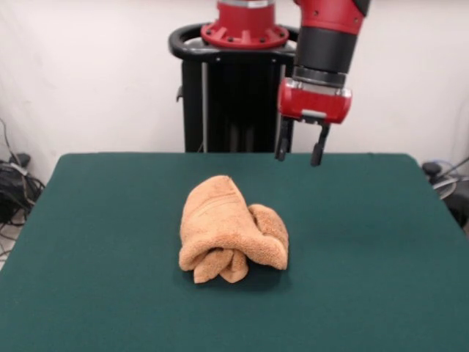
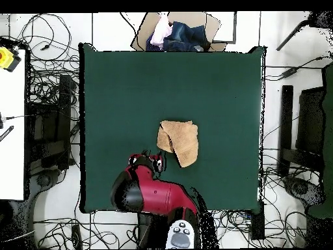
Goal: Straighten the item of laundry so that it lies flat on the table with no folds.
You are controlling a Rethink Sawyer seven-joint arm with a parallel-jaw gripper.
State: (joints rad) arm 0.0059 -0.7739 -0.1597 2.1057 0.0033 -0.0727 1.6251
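Observation:
The orange-tan terry towel [image 1: 231,231] lies crumpled and folded over itself in a bunched heap near the middle of the dark green table [image 1: 88,249]. It also shows in the overhead view [image 2: 179,141] as a folded lump. My gripper [image 1: 301,152] hangs in the air above the table's far side, behind and to the right of the towel, well clear of it. Its two black fingers are apart and hold nothing. In the overhead view the gripper [image 2: 156,160] is just beside the towel's lower left.
The black pedestal [image 1: 231,95] stands behind the table's far edge. A cardboard box with clothes [image 2: 182,32] sits past the table's edge opposite the robot. Cables and dark equipment lie on the floor on both sides.

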